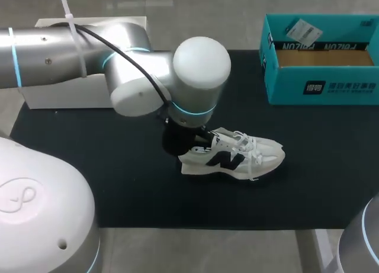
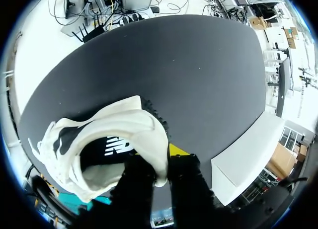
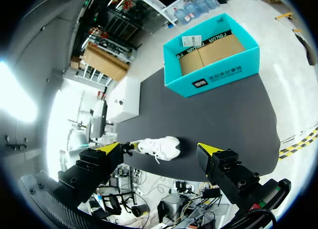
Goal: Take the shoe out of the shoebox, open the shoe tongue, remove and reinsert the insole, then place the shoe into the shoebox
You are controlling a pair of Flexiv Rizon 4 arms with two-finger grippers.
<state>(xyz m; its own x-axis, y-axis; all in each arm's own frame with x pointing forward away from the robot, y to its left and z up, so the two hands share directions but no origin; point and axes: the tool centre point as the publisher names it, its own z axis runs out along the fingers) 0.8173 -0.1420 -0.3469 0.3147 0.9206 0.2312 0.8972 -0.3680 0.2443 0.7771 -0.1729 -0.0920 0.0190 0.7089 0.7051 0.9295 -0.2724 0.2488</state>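
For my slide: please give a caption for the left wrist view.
Left tool grips the heel of the white shoe on the black mat.

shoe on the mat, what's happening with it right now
The white sneaker is out of the teal shoebox and sits upright on the black mat. The left hand is clamped on its heel collar, one finger inside the shoe and one outside. The right hand hangs open above the table, well clear of the sneaker. The shoebox stands open, with no shoe in it.
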